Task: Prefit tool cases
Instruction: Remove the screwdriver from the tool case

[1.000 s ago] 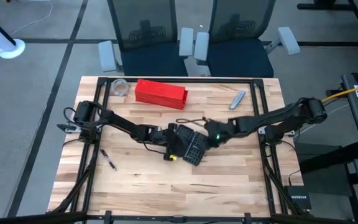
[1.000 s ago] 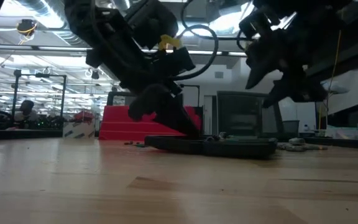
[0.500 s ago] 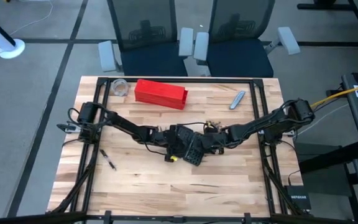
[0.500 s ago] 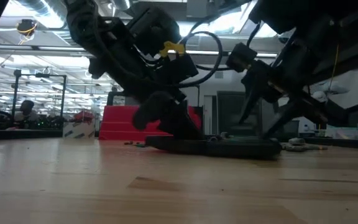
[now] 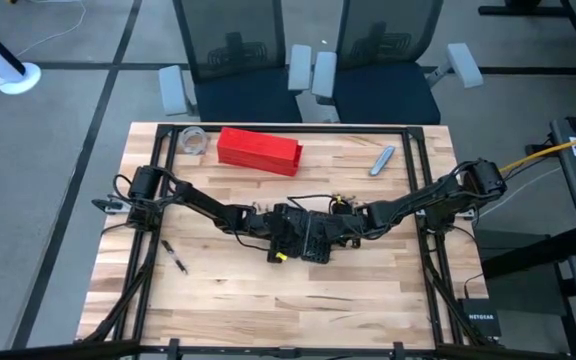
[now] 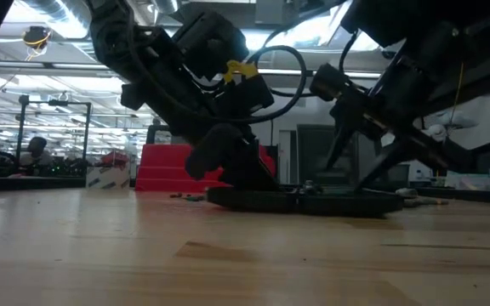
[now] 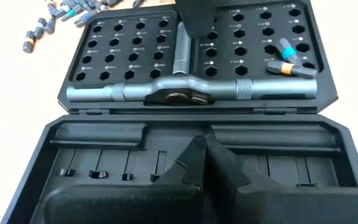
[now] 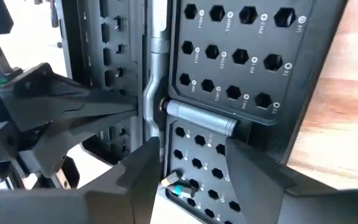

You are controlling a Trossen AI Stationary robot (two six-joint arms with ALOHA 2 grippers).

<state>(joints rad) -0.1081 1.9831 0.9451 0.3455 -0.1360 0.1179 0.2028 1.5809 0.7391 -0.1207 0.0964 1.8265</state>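
The black tool case [image 5: 310, 240] lies open and flat on the table's middle, both halves facing up. One half is gridded with bit sockets [image 7: 123, 50] and holds a silver T-shaped driver [image 7: 185, 93]; the other half [image 7: 104, 155] has small clips. My left gripper [image 7: 205, 149] is shut, and its tips are down on the clip half. My right gripper [image 8: 191, 149] stands open over the socket half, one finger to each side of a row of sockets just short of the driver's short stem [image 8: 201, 118]; I cannot tell whether it touches. My left gripper has its shut fingertips [image 7: 197, 149] on the inside of the case's clip half [image 7: 166, 140], close to the hinge line. The fingers slant down from the table's left side. The case lies flat on the table under them.
A long red box [image 5: 258, 148] and a clear round container [image 5: 195, 140] stand at the far left. A grey-blue tool [image 5: 382, 160] lies far right. Loose bits [image 7: 61, 15] lie on the table beside the case. A pen lies at the left.
My right gripper has come down toward the case's socket half and rolled about its own axis, staying open. The case has turned and slid a little toward the table's right, still flat. My left gripper stays shut on it.
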